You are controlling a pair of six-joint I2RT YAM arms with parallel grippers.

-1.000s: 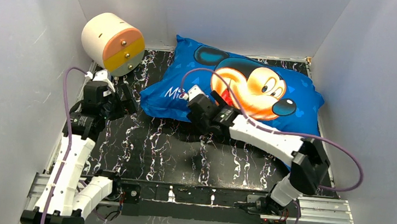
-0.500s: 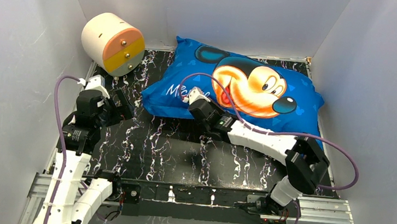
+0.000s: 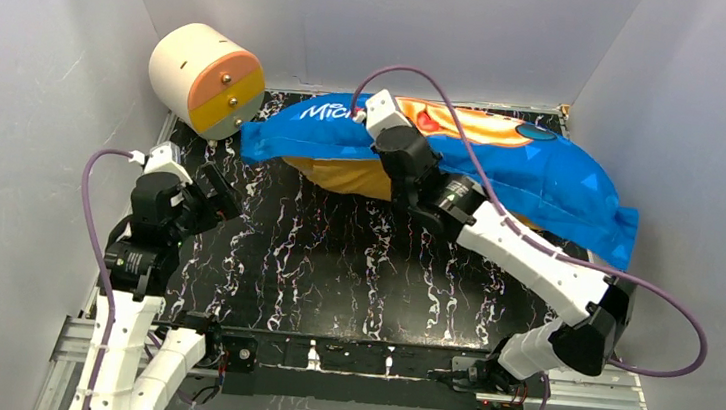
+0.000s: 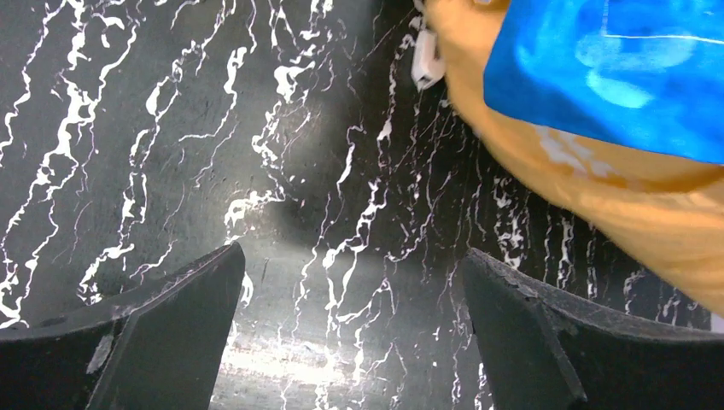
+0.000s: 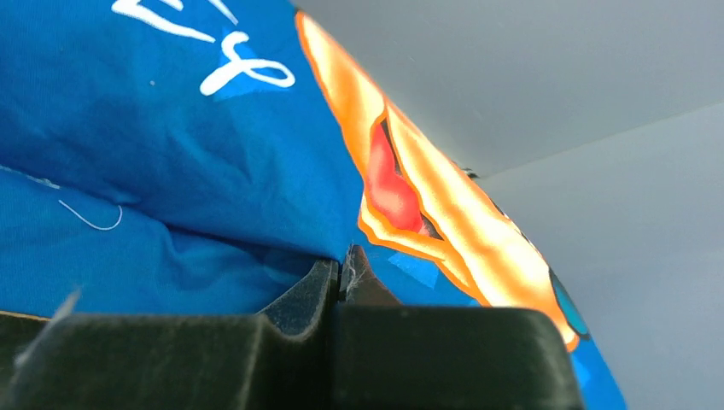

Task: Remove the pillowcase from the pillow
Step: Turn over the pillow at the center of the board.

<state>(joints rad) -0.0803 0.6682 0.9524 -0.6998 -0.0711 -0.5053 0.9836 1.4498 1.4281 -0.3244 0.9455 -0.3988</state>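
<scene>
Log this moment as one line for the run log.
right hand: shut on pillowcase, near edge raised | left hand: open, empty, over table | pillowcase: orange-yellow underside showing | removal: not yet done

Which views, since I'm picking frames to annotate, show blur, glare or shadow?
Top external: sharp, evenly lit. Left wrist: a glare patch on the table inside the open left gripper; the pillowcase at upper right is slightly soft. Right wrist: the right gripper, shut on the pillowcase, is dark and blurred along the bottom.
</scene>
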